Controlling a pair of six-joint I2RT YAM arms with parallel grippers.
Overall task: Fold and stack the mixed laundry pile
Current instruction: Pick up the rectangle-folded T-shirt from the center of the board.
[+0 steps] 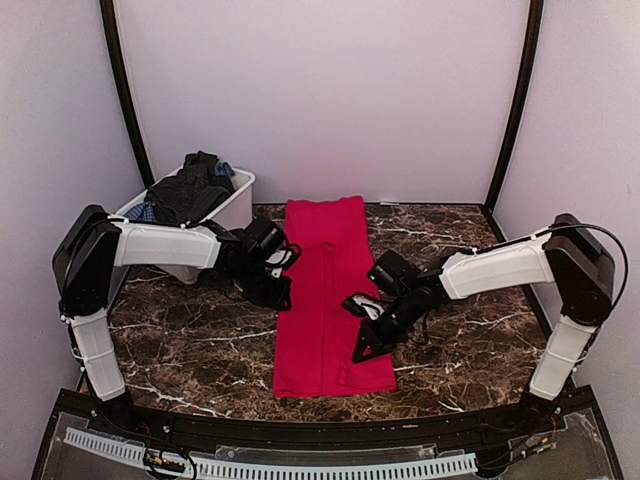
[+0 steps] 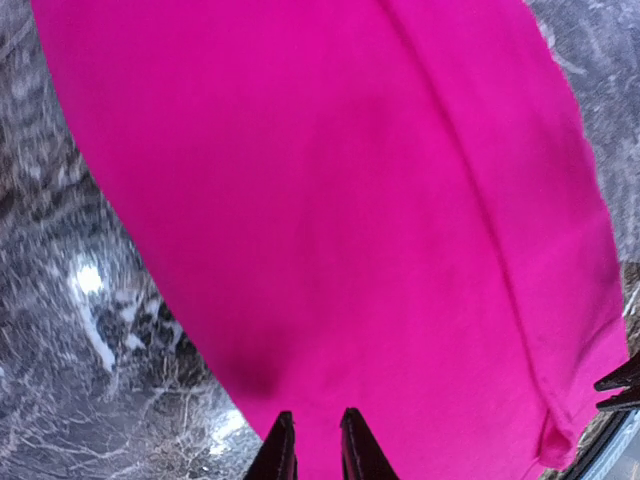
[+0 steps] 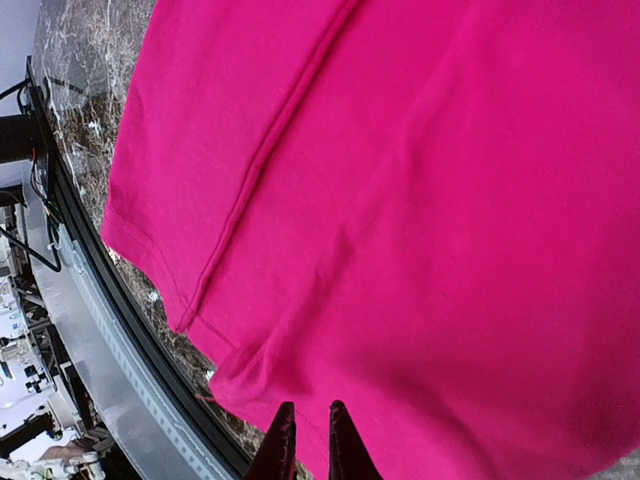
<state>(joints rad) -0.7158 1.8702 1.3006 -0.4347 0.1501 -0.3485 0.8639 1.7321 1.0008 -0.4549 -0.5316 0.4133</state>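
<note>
Jaws barely parted, gripping nothing: left gripper [image 2: 316, 452] and right gripper [image 3: 306, 442] flank the red cloth [image 1: 322, 300], folded lengthwise at centre frame. Closing carelessly could pinch one layer and drag the fold askew.

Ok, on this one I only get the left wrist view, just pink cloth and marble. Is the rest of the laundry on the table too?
Observer: No. The top view shows dark garments heaped in a white bin at the far left corner.
Operator: And the cloth, bunched or flat?
Observer: The red cloth lies flat as a long strip down the middle of the table.
Operator: Where's the other arm?
Observer: The right hand is over the strip's right side, toward its near end.
</note>
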